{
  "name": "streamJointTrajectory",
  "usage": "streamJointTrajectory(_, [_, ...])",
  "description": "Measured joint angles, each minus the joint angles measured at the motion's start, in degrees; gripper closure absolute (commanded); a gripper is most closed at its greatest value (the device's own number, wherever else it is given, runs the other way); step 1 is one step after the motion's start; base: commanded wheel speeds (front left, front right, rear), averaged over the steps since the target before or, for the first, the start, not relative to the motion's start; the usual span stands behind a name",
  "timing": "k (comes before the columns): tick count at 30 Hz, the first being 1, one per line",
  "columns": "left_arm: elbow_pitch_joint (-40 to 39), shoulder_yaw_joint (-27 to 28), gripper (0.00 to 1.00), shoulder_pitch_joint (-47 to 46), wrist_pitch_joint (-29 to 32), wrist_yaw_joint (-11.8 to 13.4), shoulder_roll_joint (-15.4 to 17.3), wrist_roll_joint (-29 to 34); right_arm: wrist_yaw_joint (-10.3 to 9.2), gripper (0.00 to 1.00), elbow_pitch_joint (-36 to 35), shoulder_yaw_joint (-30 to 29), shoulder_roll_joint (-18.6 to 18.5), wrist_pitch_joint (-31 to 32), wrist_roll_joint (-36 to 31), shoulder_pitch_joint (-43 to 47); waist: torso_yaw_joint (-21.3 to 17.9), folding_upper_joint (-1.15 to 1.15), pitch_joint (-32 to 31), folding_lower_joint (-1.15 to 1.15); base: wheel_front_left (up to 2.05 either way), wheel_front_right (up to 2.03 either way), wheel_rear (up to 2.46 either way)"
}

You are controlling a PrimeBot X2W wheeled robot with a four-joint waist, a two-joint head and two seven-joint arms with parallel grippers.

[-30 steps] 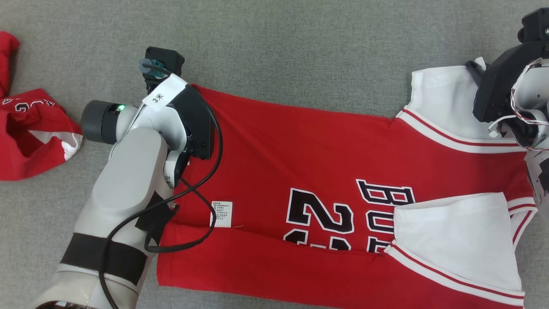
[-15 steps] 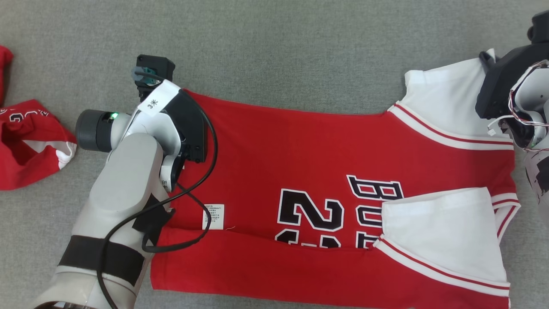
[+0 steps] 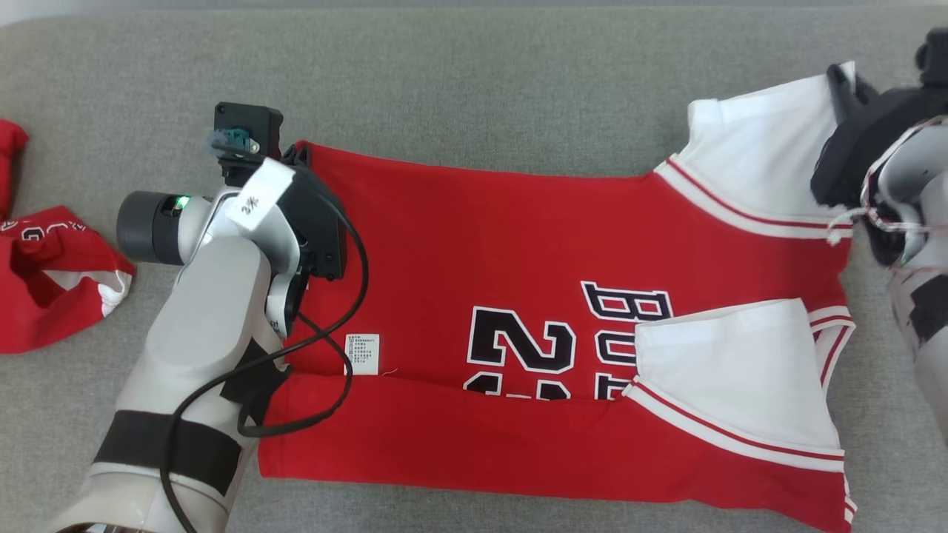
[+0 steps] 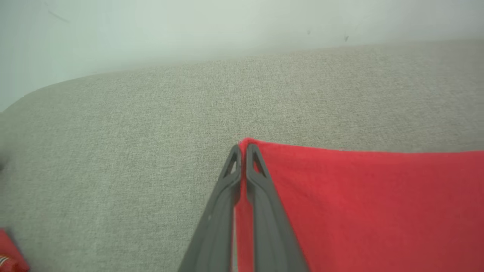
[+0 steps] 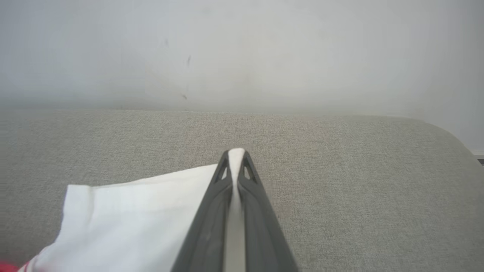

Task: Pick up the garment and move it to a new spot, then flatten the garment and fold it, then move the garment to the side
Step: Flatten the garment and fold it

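On the grey cloth-covered bench (image 3: 474,81), two corners are pinched

Across the middle of the bench lies the red basketball shirt with white sleeves (image 3: 518,244), spread out flat. Its near long side is folded up over the black number. One white sleeve (image 3: 726,370) lies folded on top.

The left gripper (image 4: 243,149) is squeezed tight on the far red corner at the bottom of the shirt. The right gripper (image 5: 236,153) is squeezed tight on the far corner of the other white sleeve (image 5: 132,211). I think the far side gets folded over next.

What could go wrong? Each gripper holds just a tiny bit of cloth. A corner could slip out if an arm pulls too hard. If one arm goes faster than the other, the shirt could twist and get wrinkly. If the arms lift too high, the part that is folded could flop open. The black cable (image 3: 362,252) on the left arm (image 3: 215,296) hangs over the shirt's edge. It could drag or catch the cloth.

Another red crumpled shirt (image 3: 52,289) lies at the left end of the bench, apart from this one. It takes up room there, so the folded shirt may need a different side. A small white label (image 3: 363,354) shows near the fold. A pale wall (image 5: 242,56) stands behind the bench.
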Motion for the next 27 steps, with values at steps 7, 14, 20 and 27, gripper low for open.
streamJointTrajectory(7, [-0.4, -0.1, 1.0, 4.2, -6.1, 0.0, 0.0, -0.1, 2.25, 1.0, -1.9, 2.8, 0.6, -5.1, -0.5, 6.6, -0.5, 0.0, -2.5, 0.0, 0.0, 0.0, 0.0])
streamJointTrajectory(14, [-1.3, 0.1, 1.0, 9.8, -11.4, 0.5, 0.1, -1.5, 3.15, 1.0, -7.2, 6.9, 0.6, -10.7, -3.1, 13.0, -0.9, 0.0, -5.2, 0.0, 0.0, 0.0, 0.0])
streamJointTrajectory(20, [-2.4, 0.7, 1.0, 14.1, -14.9, 0.4, 0.9, -2.5, 3.41, 1.0, -13.6, 11.4, -0.6, -15.3, -5.5, 20.1, -1.6, -0.01, -7.4, -0.01, 0.0, 0.0, 0.0])
streamJointTrajectory(27, [-3.9, 1.1, 1.0, 19.0, -17.7, 0.3, 2.1, -3.0, 3.46, 1.0, -20.2, 13.9, -3.0, -17.9, -6.5, 28.0, -3.1, 0.0, -9.1, -0.01, 0.0, 0.0, 0.0])
